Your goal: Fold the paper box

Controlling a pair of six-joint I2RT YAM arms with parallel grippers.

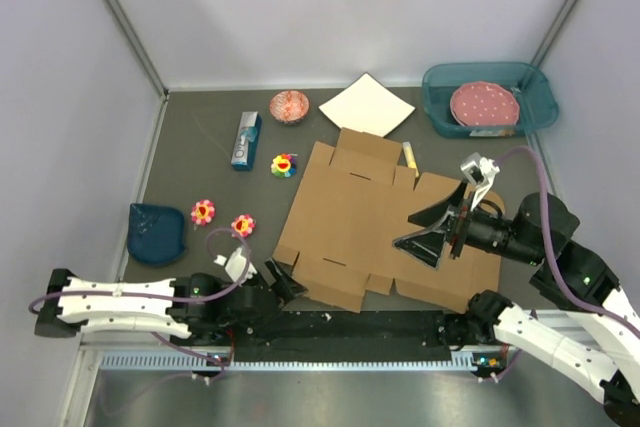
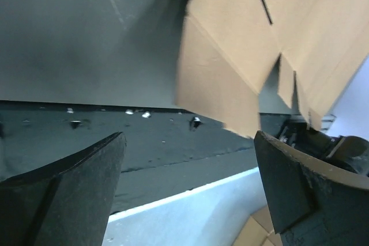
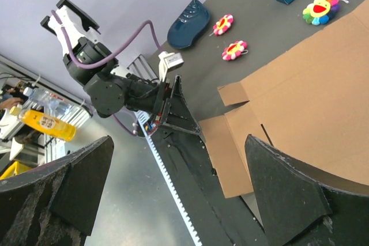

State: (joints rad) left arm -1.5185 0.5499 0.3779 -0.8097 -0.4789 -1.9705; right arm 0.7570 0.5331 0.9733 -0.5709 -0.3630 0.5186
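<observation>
The paper box (image 1: 370,217) is a flat brown die-cut cardboard sheet with flaps and slits, lying in the middle of the table. My right gripper (image 1: 428,231) hovers open over its right part, empty. In the right wrist view the gripper (image 3: 179,194) is wide open, with the sheet's near-left flaps (image 3: 311,102) beyond it. My left gripper (image 1: 282,283) is low at the sheet's front-left corner, open and empty. In the left wrist view the gripper (image 2: 190,171) is wide open, and the cardboard (image 2: 242,44) lies ahead of it, apart from the fingers.
A white paper sheet (image 1: 366,105), a pink bowl (image 1: 290,106) and a teal bin (image 1: 540,97) holding a pink plate (image 1: 484,105) are at the back. A blue box (image 1: 246,140), plush flowers (image 1: 284,164) (image 1: 203,211) (image 1: 243,225) and a dark blue pouch (image 1: 157,233) lie left.
</observation>
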